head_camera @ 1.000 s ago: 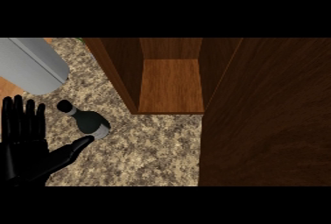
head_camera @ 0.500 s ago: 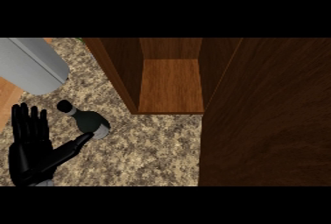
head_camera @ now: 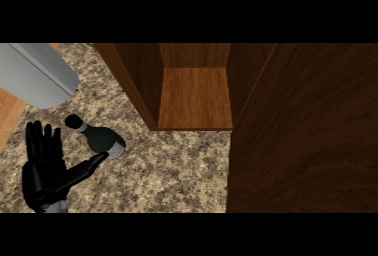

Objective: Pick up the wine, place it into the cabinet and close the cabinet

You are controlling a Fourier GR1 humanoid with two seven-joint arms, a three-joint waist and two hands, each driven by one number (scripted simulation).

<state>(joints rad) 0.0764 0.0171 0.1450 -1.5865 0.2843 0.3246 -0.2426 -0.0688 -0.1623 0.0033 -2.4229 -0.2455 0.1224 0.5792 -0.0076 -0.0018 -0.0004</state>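
Note:
The wine bottle [head_camera: 100,138] is dark with a black cap and stands upright on the speckled counter [head_camera: 170,170], left of the cabinet. My left hand [head_camera: 46,172] is at the lower left, open with fingers straight and pointing away. Its thumb reaches to the bottle's lower side, and I cannot tell whether it touches. The wooden cabinet [head_camera: 193,97] is open, with a bare shelf inside. Its dark door [head_camera: 306,130] stands swung out across the right side. My right hand is out of sight.
A large grey rounded object [head_camera: 35,75] lies at the upper left, close behind the bottle. A strip of light wood [head_camera: 9,115] shows at the left edge of the counter. Bare counter stretches between the bottle and the door.
My left hand has moved a little to the right toward the bottle, bringing the thumb up beside it. The bottle and the cabinet door have not moved.

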